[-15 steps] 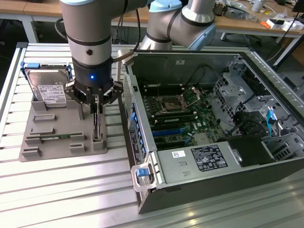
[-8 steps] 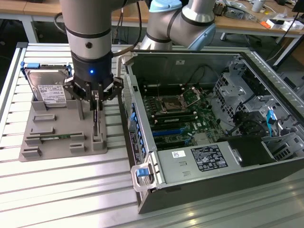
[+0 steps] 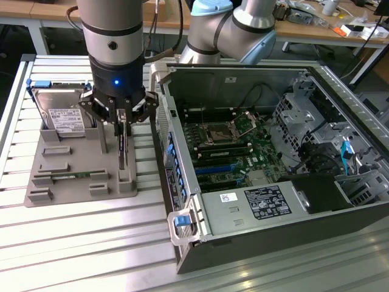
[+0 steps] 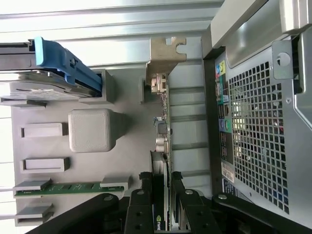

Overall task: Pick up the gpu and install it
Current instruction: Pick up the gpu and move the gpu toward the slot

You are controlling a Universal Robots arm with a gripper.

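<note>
**Inspector:** One card, one gripper, exterior view first. Where is the gpu (image 3: 123, 152) standing?

**Assessor:** It is standing on edge in a slot of the grey holder (image 3: 67, 155), along the holder's edge nearest the computer case (image 3: 255, 210). The gripper (image 3: 123, 125) is hanging directly over it, jaws narrow and reaching down either side of the card's upper edge. The hard drive (image 3: 61, 118) is sitting at the holder's far corner, well apart.

**Inspector:** And the wrist view?

**Assessor:** The fingers (image 4: 143, 207) are lying against both faces of the card, so I am judging it clamped but not yet raised out of the slot. The silver bracket (image 4: 165, 53) is sitting at the end away from the grip, just beside a grey upright of the holder. I cannot tell how far along the card the grip is sitting.

**Inspector:** What is the lift calling for?

**Assessor:** In my judgement it is calling for a straight vertical pull with the card kept upright, so the bracket is clearing that upright without twisting. A slow rise is advisable, since the bracket end may be sagging if the hold is off-centre.
</note>
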